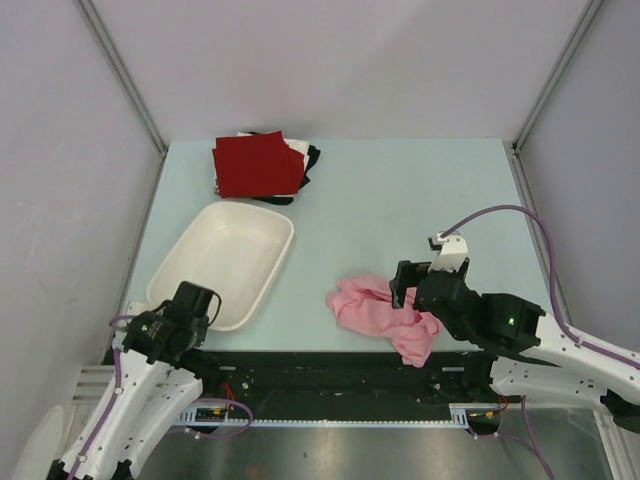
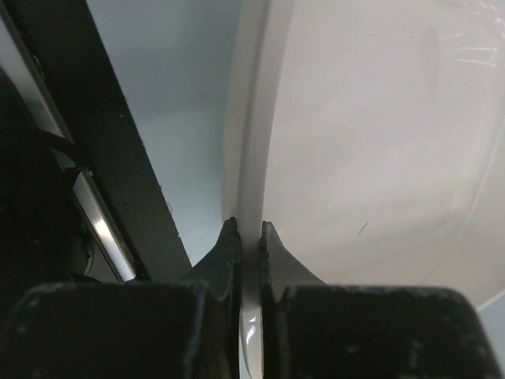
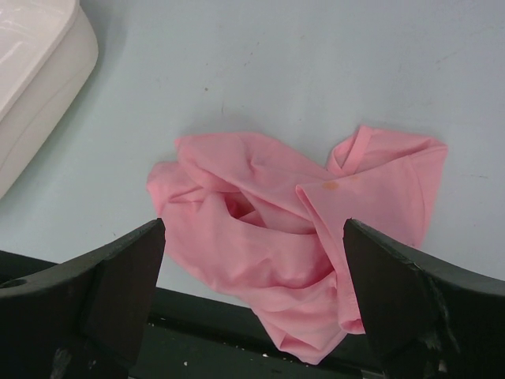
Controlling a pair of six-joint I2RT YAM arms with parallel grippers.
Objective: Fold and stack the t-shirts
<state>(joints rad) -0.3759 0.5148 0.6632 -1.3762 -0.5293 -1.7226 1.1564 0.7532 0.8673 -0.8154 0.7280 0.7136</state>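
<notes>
One pink shirt (image 3: 237, 181) lay crumpled near right | right gripper (image 3: 254, 237) wide apart, empty, above it | left gripper (image 2: 248, 233) pinched tub (image 2: 252, 118) rim

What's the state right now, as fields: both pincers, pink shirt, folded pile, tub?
left pincer: shut on the rim of the white tub
right pincer: open above the pink t-shirt, not gripping
pink t-shirt: crumpled, unfolded, at the near edge of the table
folded stack: dark red on top, white and black beneath, far left

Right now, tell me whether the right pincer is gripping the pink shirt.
No, the right pincer stands wide open over the crumpled pink shirt, not closed on it.
</notes>
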